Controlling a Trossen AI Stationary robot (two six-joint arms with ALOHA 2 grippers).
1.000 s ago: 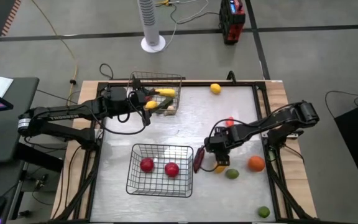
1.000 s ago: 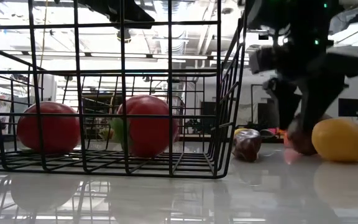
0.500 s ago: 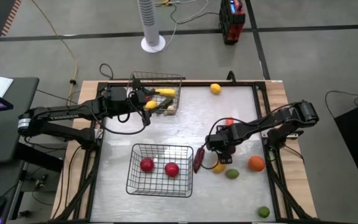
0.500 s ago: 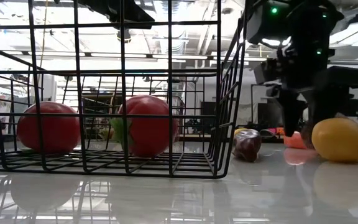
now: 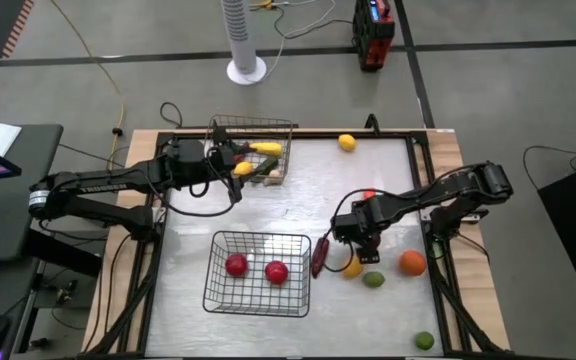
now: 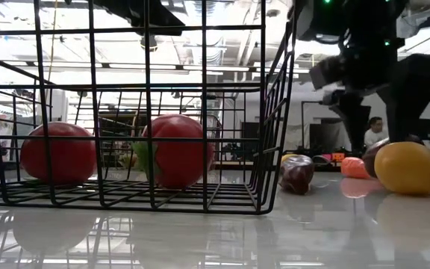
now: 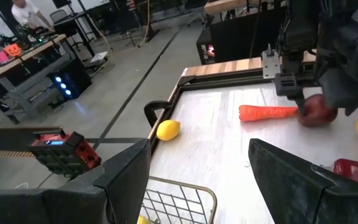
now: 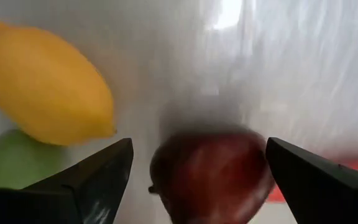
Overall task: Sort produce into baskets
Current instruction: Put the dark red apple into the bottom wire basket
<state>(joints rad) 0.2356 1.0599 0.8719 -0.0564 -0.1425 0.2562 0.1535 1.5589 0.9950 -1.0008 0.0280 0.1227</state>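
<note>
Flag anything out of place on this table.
Nothing spilled or damaged. One green fruit sits alone at the table's near right corner, and a lemon lies by the far edge. Right gripper hovers, jaws open, over a dark red fruit; left gripper waits at the far basket.

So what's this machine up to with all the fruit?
It is sorting produce into two wire baskets. The right tool hangs open over a dark red fruit on the table, beside a lemon. The left tool waits at the far basket. The near basket holds two red pieces.
</note>
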